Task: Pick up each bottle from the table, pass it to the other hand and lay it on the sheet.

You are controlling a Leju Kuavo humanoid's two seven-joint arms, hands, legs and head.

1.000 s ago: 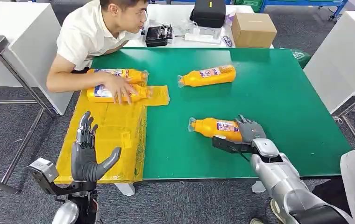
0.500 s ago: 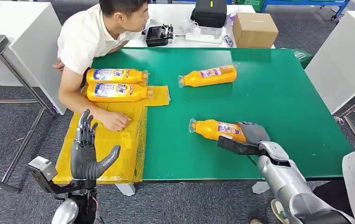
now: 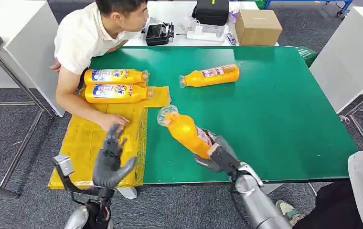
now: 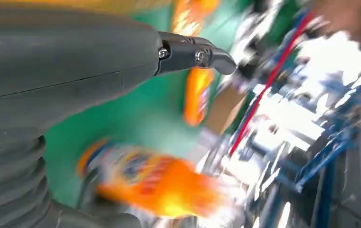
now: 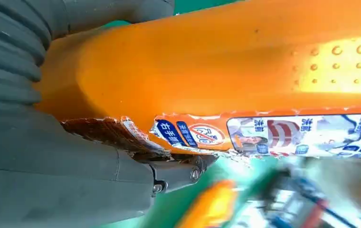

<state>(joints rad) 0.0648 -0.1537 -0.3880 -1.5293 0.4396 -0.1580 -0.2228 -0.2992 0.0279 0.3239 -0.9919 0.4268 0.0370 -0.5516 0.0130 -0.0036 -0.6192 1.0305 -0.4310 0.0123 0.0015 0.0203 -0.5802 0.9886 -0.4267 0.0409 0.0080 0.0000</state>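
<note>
Person (image 3: 91, 36) leaning over green table (image 3: 275, 105); cardboard box (image 3: 258, 26), black case (image 3: 211, 11) on white table behind.

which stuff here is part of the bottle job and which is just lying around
Job: held bottle in right hand; left hand; far bottle; two laid bottles; yellow sheet.
Lying about: cardboard box; black case; black device.

The glossy orange plastic bottle (image 3: 187, 133) carried a blue-and-white printed label; the crinkled plastic sheet (image 3: 93, 138) was yellow, the flat worktop (image 3: 275, 105) green.
</note>
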